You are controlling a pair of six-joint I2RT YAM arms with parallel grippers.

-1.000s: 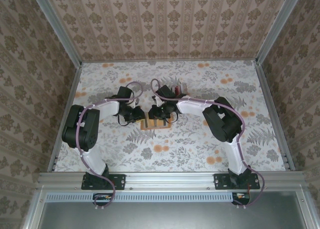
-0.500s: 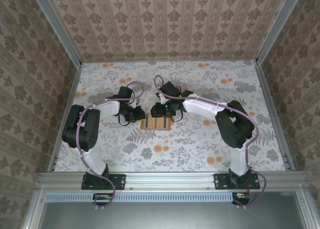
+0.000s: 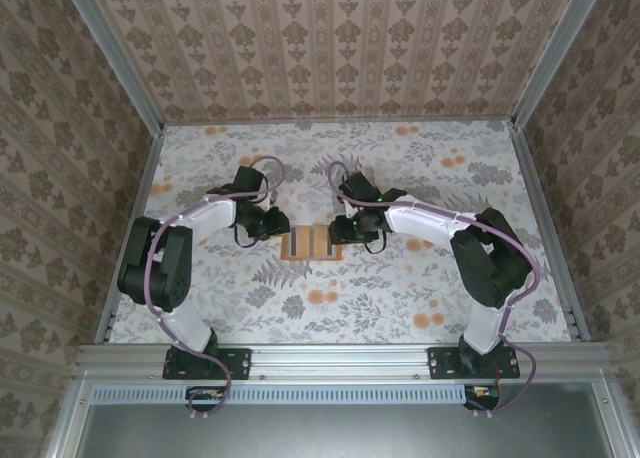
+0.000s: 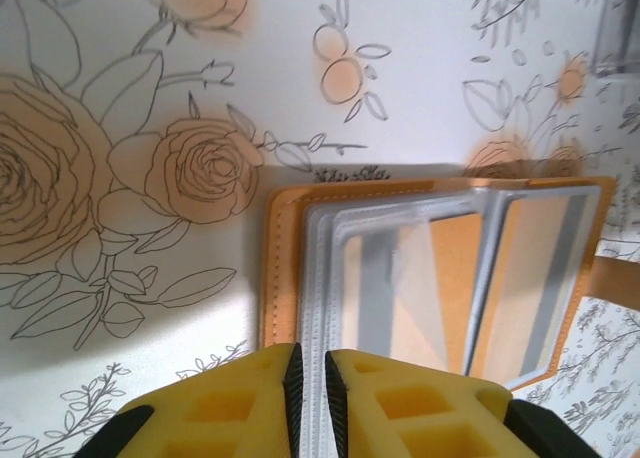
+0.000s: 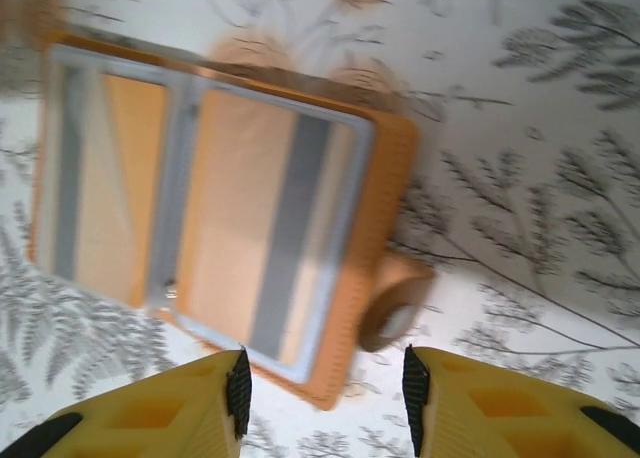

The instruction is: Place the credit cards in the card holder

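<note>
On the mid-counter: card holder spread open, free on the left and on the right

Around everything, tall wallpaper walls (image 3: 330,48) in a brown floral stripe. Below, the flowered counter (image 3: 420,278), white with orange blooms and grey ferns. Left arm (image 3: 205,216) and right arm (image 3: 430,218) both bent inward, wrists low, facing each other across the middle.

Right between them, flat on the counter and opened like a book, the card holder (image 3: 312,242): orange cover down, grey-blue inside up. Orange panels with grey stripes behind its pockets; cards or lining, cannot tell.

Over to the left fingers (image 4: 290,378): yellow, nearly closed, just a narrow slit. Seen through that slit, the stitched grey-blue edge of the holder's inner leaf, at the left end of the case, beside the orange cover's border.

Now the right fingers (image 5: 238,393): parted wide, nothing gripped. Framed in the gap, the holder's near corner and a patch of bare counter. Poised at the right end of the case; touching or not, cannot tell.

Smallest of all, the strap tab (image 5: 395,303): orange, curling off the holder's right edge onto the counter, just ahead of the right-hand yellow finger.
</note>
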